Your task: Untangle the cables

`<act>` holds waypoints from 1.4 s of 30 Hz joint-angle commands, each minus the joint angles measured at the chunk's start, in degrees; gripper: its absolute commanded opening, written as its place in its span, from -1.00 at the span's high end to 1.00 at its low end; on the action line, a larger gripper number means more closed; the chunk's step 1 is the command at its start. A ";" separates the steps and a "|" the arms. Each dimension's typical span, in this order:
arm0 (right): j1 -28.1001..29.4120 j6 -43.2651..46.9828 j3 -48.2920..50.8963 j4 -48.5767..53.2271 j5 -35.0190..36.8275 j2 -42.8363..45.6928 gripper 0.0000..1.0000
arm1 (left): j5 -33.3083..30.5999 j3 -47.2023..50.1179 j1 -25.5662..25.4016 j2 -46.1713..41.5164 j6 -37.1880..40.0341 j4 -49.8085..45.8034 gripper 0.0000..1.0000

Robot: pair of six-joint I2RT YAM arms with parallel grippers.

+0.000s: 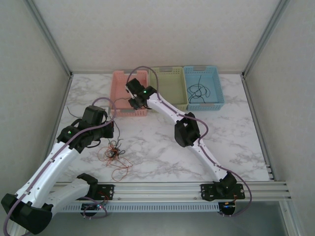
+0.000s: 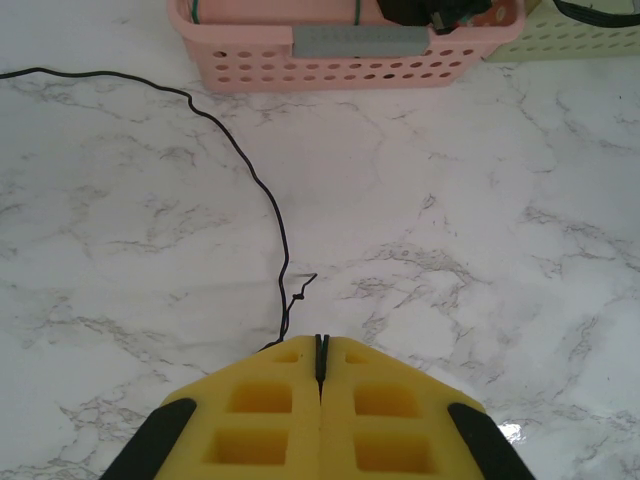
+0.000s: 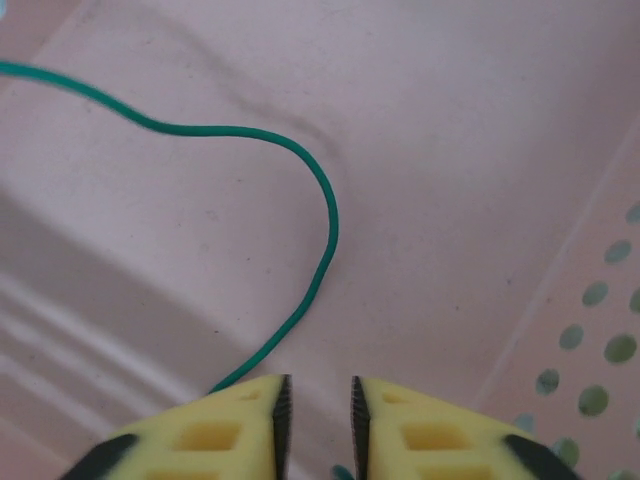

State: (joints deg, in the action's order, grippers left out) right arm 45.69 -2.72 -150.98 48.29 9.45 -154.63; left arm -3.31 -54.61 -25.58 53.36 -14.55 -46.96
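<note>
A clump of thin orange-red and dark cables (image 1: 114, 153) lies on the marble table (image 1: 157, 147), just in front of my left arm. My left gripper (image 2: 320, 340) is shut and high over the table. A loose black cable (image 2: 250, 170) curves in from the left and runs under its left finger. My right gripper (image 3: 318, 385) hangs inside the pink basket (image 1: 129, 78) with its jaws a little apart and open. A green cable (image 3: 325, 200) lies on the basket floor, passing beneath the left finger.
A pale green basket (image 1: 170, 73) and a blue basket (image 1: 203, 87) stand in a row to the right of the pink one at the back. A black cable (image 1: 197, 91) lies coiled in the blue basket. White walls close in the left, back and right.
</note>
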 commanded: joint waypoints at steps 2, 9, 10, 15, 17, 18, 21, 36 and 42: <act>0.54 -0.38 2.17 2.14 0.79 5.82 0.19 | 0.56 0.47 0.71 -0.05 0.83 0.45 1.00; 0.61 -1.06 3.19 2.02 0.14 10.14 -0.04 | 0.50 0.47 0.69 -0.01 0.86 0.39 1.00; 0.59 -1.06 3.16 2.14 0.06 10.54 -0.06 | 0.50 0.47 0.71 0.07 0.84 0.41 1.00; 0.60 -1.27 3.07 2.35 -0.31 12.09 -0.11 | 0.59 0.40 0.71 -0.01 0.83 0.49 1.00; 0.54 -1.54 3.08 2.39 -0.29 12.70 -0.12 | 0.58 0.45 0.71 -0.01 0.83 0.47 1.00; 0.55 -1.66 3.10 2.41 -0.39 12.98 -0.12 | 0.59 0.42 0.71 0.03 0.83 0.51 1.00; 0.71 -2.42 3.16 2.44 -1.43 14.73 -0.12 | 0.67 0.40 0.71 0.13 0.83 0.52 1.00; 1.26 -10.92 56.64 -18.93 -8.43 54.08 -0.02 | 8.29 0.24 0.71 -4.01 0.56 2.98 1.00; 1.57 -20.19 83.21 -31.50 -20.39 68.76 0.03 | 15.86 -3.80 0.62 -5.55 -4.73 5.83 1.00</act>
State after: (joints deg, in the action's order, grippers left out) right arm 46.54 -16.36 -75.59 24.62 -3.25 -88.16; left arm 6.52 -55.44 -25.36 49.04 -16.08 -44.58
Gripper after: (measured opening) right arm 0.485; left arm 0.047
